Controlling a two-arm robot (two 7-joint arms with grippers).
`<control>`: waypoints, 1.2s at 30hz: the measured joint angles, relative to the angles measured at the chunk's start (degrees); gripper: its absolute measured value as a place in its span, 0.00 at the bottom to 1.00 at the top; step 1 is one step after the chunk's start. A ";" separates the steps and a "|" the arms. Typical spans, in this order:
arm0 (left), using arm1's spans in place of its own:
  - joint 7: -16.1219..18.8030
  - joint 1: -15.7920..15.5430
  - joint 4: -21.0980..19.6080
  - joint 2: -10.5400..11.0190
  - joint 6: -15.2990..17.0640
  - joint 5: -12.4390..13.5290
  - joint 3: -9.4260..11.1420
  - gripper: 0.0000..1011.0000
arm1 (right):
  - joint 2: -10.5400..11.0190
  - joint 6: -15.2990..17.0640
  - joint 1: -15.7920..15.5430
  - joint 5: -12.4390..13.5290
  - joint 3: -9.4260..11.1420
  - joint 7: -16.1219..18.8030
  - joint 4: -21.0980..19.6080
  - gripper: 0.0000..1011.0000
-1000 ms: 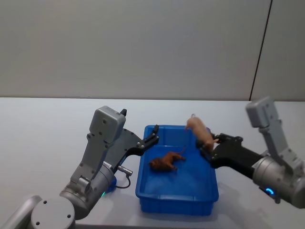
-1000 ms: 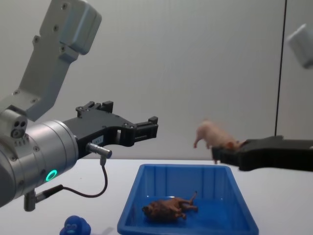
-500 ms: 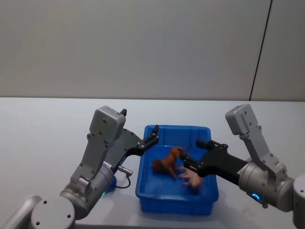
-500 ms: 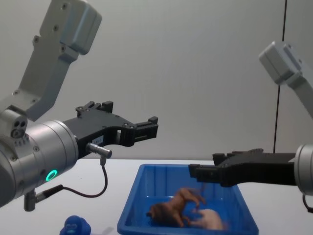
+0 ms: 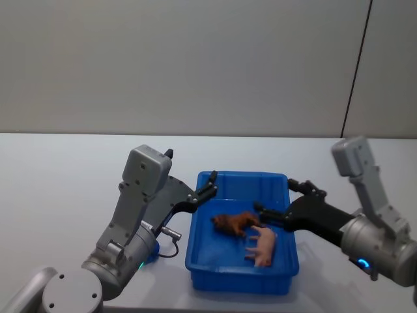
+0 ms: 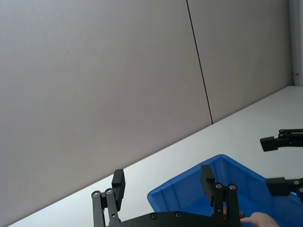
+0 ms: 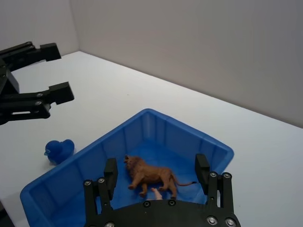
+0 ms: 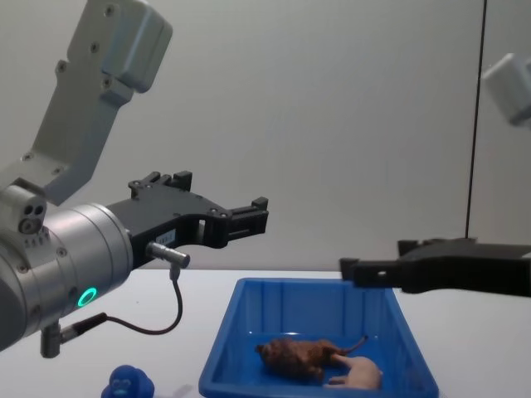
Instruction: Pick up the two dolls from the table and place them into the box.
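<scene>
pig (image 5: 264, 246): released from mid-air, now lying in box (image 5: 238, 279), at 4 o'clock of brown animal (image 5: 234, 222).
right gripper (image 5: 275, 197): spread, empty, at 3 o'clock rim.
left gripper (image 5: 210, 186): spread, empty, unmoved at 9 o'clock.
task: likely complete.

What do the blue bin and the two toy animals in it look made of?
Bin: likely hard plastic; smooth, evenly bright blue walls, moulded rim.
Pig: probably plastic or rubber; smooth pale pink surface.
Brown animal: probably moulded plastic; matte, ridged mane.

Our left hand (image 5: 210, 186) and right hand (image 5: 276, 197) flank the box; its near half lies open above
</scene>
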 joint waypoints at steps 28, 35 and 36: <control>0.53 0.64 -0.90 0.54 0.81 0.35 -0.16 0.99 | 5.02 -4.43 -2.07 3.89 4.16 -0.02 0.56 0.99; 2.65 2.47 -3.19 2.10 2.78 0.34 -0.65 0.99 | 5.34 -4.75 -2.20 4.04 4.39 0.02 0.65 0.99; 2.88 2.80 -3.60 2.40 3.07 0.29 -0.75 0.99 | 5.35 -4.78 -2.20 4.05 4.40 0.03 0.66 0.99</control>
